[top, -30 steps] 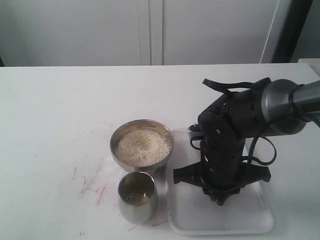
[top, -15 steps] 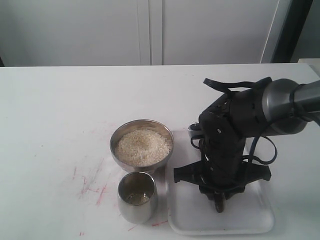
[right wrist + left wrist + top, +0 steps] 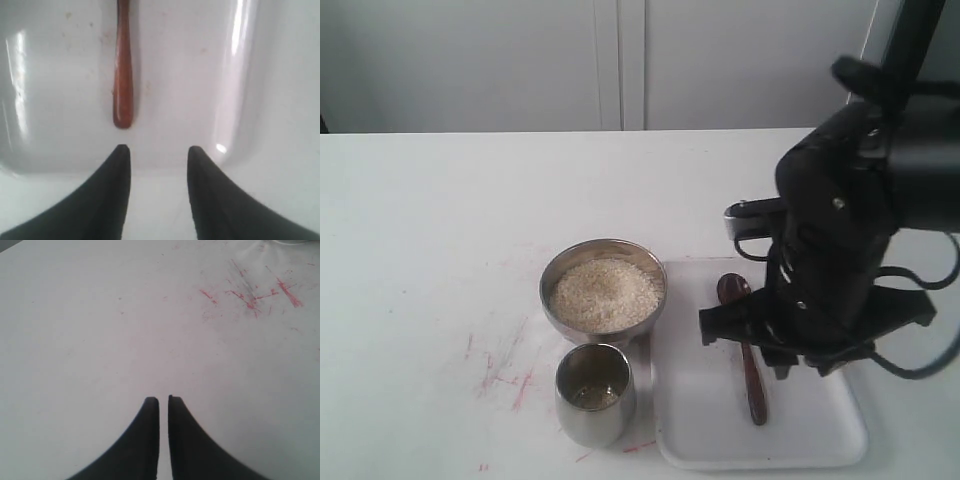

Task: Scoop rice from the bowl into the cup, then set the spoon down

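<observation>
The steel bowl holds a heap of off-white rice at the table's middle. Just in front of it stands the steel cup, with a thin layer of something at its bottom. The dark wooden spoon lies flat in the white tray, also seen as the spoon in the right wrist view. My right gripper hangs open above the tray's near rim, clear of the spoon's handle end. My left gripper is shut on nothing over bare table.
Red scribble marks stain the white table left of the cup, and the same red marks show in the left wrist view. The right arm's black body looms over the tray's right half. White cabinet doors stand behind the table.
My right gripper has let go of the spoon, which now lies in the tray. The arm has risen and shifted right, uncovering the spoon.
</observation>
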Robot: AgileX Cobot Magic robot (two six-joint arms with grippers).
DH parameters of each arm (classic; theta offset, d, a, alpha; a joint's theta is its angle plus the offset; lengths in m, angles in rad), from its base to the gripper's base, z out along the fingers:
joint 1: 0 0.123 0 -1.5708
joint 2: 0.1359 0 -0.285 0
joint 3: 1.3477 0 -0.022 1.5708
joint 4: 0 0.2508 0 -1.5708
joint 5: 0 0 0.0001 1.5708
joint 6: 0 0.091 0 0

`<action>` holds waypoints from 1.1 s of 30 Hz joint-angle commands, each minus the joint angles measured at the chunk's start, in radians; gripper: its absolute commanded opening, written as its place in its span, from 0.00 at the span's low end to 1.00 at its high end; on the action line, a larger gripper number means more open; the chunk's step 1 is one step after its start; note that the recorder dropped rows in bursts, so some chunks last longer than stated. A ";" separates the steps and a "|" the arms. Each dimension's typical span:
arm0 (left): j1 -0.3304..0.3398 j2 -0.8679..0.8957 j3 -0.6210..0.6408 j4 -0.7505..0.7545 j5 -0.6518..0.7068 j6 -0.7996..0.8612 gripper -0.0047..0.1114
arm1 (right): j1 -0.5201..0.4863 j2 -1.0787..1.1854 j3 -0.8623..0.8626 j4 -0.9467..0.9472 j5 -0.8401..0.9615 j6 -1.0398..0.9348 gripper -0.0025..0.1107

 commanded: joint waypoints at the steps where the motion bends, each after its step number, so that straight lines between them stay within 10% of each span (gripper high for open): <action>1: -0.007 -0.004 0.009 -0.006 0.048 -0.005 0.16 | 0.083 -0.179 0.048 0.002 0.126 -0.046 0.34; 12: -0.007 -0.004 0.009 -0.006 0.048 -0.005 0.16 | 0.399 -0.740 0.265 0.078 0.144 0.163 0.29; 19: -0.007 -0.004 0.009 -0.006 0.048 -0.005 0.16 | 0.417 -0.974 0.290 0.017 0.121 0.148 0.03; 33: -0.007 -0.004 0.009 -0.006 0.048 -0.005 0.16 | 0.417 -1.056 0.290 -0.030 0.093 0.063 0.02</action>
